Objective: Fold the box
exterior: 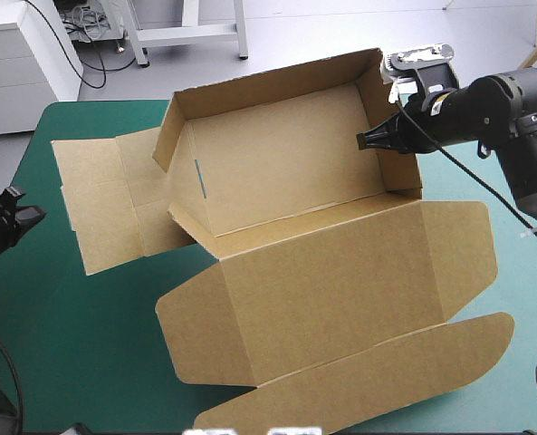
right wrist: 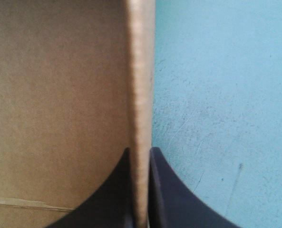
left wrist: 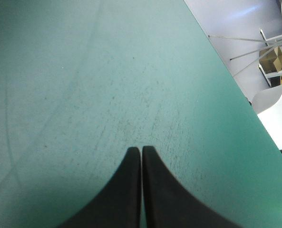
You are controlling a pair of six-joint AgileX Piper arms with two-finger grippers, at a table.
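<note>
Box (exterior: 286,172) mid-table, walls partly raised, lid flat toward near edge. We clamp right gripper (exterior: 366,140) on right wall; left gripper (left wrist: 141,151) fingers together over teal-green cover (left wrist: 107,71). Next, we judge: tuck wall inward.

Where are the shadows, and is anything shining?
High view: the box throws a dark shadow on the teal-green cover along its near flaps. Left wrist view: shade pools on the cover around the shut left gripper. Right wrist view: the box's edge in the right gripper catches the light.
</note>
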